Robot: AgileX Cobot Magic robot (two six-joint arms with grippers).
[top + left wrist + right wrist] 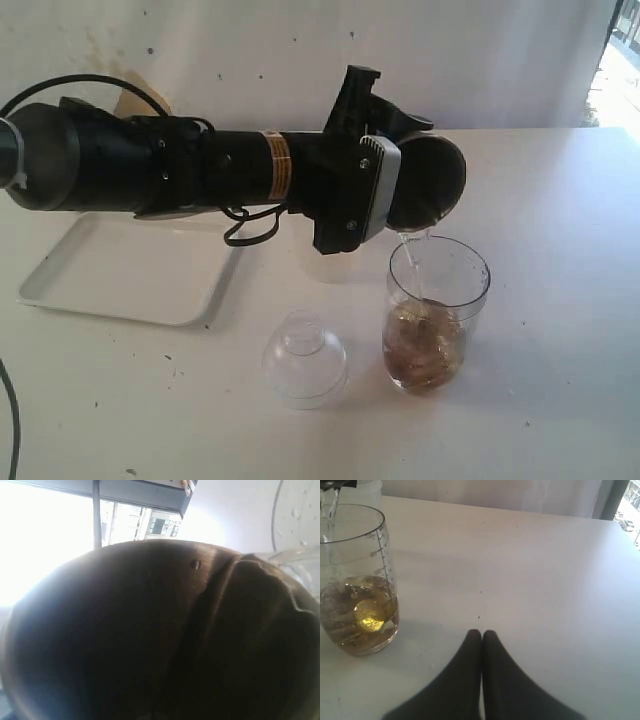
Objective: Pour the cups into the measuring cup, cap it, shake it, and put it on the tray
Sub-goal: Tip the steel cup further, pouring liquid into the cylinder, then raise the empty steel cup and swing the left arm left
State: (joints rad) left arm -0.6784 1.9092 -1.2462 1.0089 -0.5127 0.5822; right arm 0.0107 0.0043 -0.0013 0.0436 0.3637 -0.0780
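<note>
While the left gripper [395, 190] is clamping the wooden cup [432, 180] on its side just above the measuring cup [437, 315], a thin stream [408, 258] is dropping inside the rim, close to the wall on the gripper's side. I'd be nudging the lip toward the centre of the measuring cup, adding tilt slowly, and letting it drip out before righting. The right gripper [481, 634] is sitting near the measuring cup, fingers pressed together, empty.

Materials:
- The measuring cup is clear rigid plastic, straight-walled, with a round bottom and printed graduations. It's holding amber liquid [367, 615] with pale lumps, maybe ice.
- The wooden cup is brown, rounded and smooth.
- The dome lid [305, 358] is clear with a short neck, just beside the measuring cup.
- The tray [120, 275] is white and shallow, well apart from the measuring cup, beyond the lid.
</note>
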